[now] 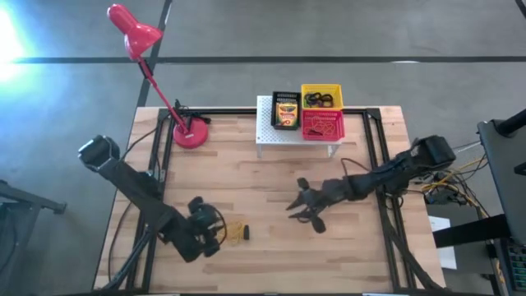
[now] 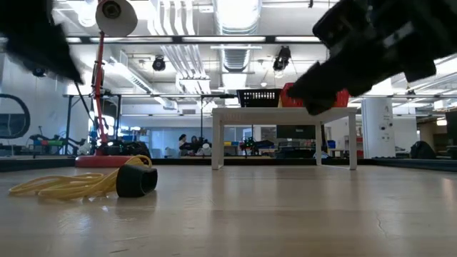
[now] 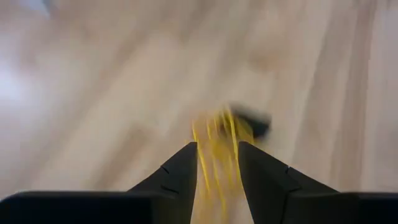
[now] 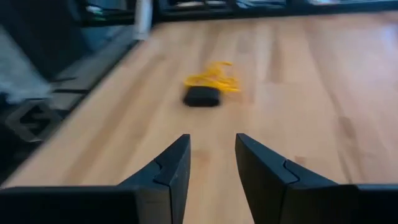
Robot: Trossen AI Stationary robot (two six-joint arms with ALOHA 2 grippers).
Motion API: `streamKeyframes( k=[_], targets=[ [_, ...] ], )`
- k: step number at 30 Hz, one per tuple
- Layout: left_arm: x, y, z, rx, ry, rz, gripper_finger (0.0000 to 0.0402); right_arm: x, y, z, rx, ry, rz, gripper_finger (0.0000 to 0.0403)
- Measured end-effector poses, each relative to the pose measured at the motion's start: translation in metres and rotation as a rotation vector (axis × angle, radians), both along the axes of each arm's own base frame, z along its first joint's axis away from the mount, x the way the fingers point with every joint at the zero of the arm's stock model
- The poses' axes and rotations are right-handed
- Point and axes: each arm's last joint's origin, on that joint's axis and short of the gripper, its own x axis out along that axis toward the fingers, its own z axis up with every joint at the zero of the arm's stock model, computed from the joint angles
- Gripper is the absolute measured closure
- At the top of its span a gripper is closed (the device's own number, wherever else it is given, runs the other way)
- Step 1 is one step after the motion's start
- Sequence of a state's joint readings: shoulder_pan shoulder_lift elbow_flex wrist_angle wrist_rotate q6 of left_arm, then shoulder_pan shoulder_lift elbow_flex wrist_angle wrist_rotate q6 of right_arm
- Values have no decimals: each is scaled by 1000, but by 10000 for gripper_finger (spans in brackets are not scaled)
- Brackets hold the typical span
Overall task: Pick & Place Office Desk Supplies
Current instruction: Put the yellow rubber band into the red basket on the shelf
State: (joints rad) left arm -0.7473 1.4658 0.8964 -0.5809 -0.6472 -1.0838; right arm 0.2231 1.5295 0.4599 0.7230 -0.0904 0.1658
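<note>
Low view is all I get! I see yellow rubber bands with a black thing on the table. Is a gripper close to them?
Observer: Yes. From above, the left gripper is right beside the rubber-band tangle, fingers open toward it.
Operator: Where's the other one?
Observer: The right gripper hangs open near the table's middle, farther from the tangle.
Operator: What's in the baskets on the white stand?
Observer: The black basket holds crayon boxes; the yellow basket holds dark rings.
</note>
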Motion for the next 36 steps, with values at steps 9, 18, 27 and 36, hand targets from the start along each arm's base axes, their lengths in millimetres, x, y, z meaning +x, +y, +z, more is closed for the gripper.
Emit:
streamKeyframes(
  k=[9, 18, 27, 36],
  targets=[
    [-7, 5, -59, -82, 127, -66, 277, 36, 4, -14, -33, -17, -116, 286],
    [3, 8, -91, -63, 179, -100, 284, 69, 12, -12, -137, -44, -73, 285],
    [8, 7, -73, -88, 209, -111, 392, 66, 11, -3, -229, 105, -38, 297],
    [30, 20, -21, 47, 28, -25, 392, 31, 3, 19, -246, 182, -41, 308]
  ],
)
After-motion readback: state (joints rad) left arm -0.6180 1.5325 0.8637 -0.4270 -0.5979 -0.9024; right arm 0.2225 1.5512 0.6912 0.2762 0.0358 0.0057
